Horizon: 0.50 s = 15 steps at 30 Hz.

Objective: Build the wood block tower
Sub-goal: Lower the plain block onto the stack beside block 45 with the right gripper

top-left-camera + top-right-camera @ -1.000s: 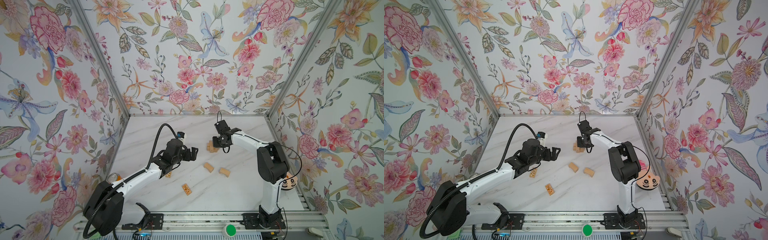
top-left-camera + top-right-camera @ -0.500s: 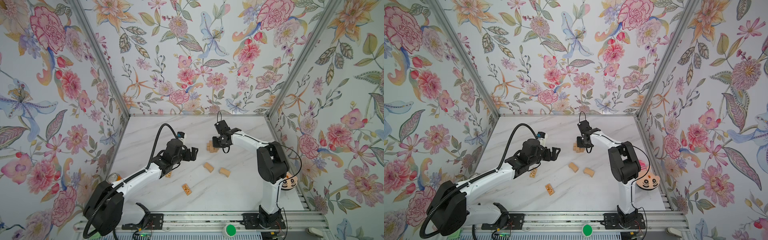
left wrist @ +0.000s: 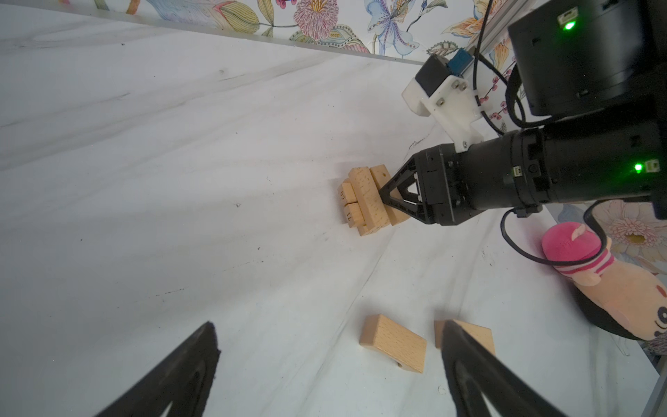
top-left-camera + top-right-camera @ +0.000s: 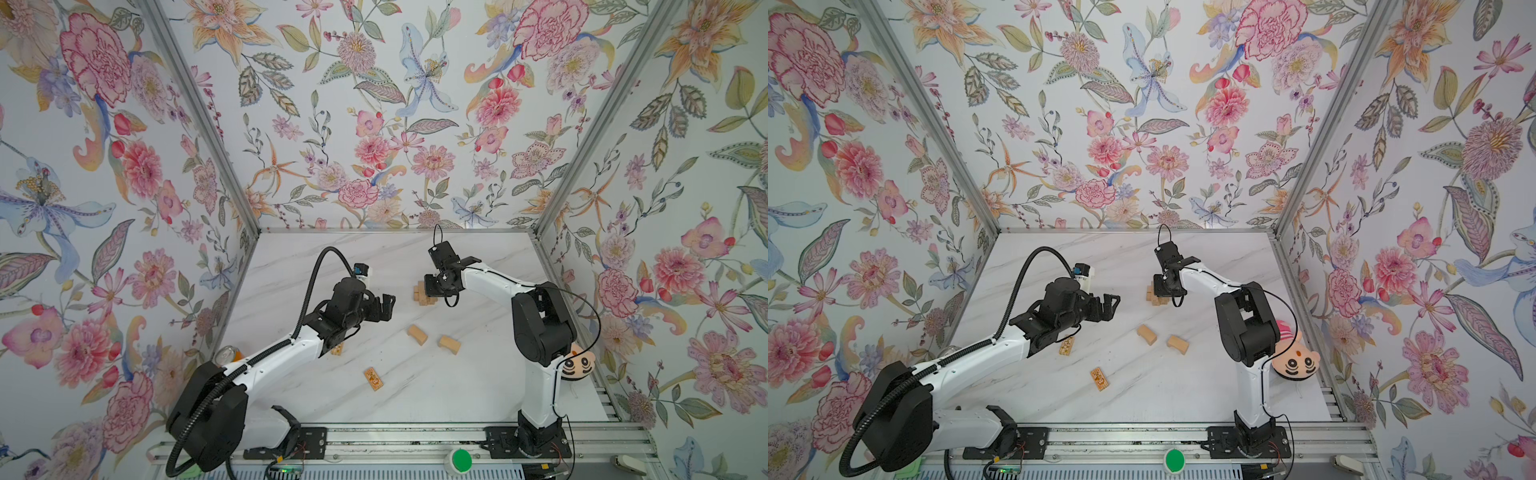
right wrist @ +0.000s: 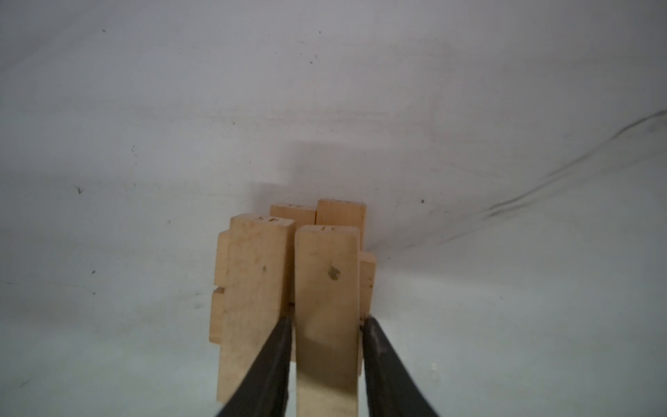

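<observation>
Across the last second nothing shifts in the top views: both arms and the loose wood blocks (image 4: 417, 334) lie where they were. The tower (image 4: 422, 293) stands just right of centre on the marble table (image 4: 332, 257). The right gripper (image 5: 326, 323) reaches over it, jaws narrowly apart along the sides of the top block (image 5: 326, 274), which rests on the stack beside its neighbour. Whether they still pinch it, I cannot tell. This is probably the let-go after placing. The left gripper (image 4: 386, 308) hangs wide open and empty, centre-left. Plain blocks and a printed block (image 4: 373, 379) wait lower centre, so the tower is unfinished.
</observation>
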Tool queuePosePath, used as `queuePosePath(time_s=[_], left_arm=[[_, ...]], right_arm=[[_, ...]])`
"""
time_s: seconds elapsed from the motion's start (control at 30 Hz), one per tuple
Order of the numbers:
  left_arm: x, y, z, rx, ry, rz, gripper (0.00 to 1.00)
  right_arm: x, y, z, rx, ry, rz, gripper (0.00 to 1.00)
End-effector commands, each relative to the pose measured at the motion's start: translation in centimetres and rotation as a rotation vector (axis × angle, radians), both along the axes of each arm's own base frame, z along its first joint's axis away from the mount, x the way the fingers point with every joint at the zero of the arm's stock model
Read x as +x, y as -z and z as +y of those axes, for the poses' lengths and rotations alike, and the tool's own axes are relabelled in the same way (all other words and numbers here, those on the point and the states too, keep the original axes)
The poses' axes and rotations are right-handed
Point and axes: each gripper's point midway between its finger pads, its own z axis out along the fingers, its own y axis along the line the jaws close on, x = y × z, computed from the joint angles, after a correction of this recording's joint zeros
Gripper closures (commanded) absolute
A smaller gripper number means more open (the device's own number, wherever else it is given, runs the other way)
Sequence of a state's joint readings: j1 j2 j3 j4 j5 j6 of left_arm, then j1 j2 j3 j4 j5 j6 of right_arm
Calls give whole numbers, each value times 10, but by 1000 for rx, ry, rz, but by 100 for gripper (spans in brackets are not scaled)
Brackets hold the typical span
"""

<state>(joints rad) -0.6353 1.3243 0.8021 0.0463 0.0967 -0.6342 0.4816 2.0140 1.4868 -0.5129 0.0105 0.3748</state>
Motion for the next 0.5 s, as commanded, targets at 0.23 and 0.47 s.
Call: queuePosePath(time_s=[0.23, 0.47], left_arm=[[3, -8, -2, 17, 4, -32, 3], [1, -11, -3, 8, 11, -40, 11]], right_arm=[[9, -19, -11, -11, 27, -21, 61], [9, -43, -8, 8, 18, -54, 49]])
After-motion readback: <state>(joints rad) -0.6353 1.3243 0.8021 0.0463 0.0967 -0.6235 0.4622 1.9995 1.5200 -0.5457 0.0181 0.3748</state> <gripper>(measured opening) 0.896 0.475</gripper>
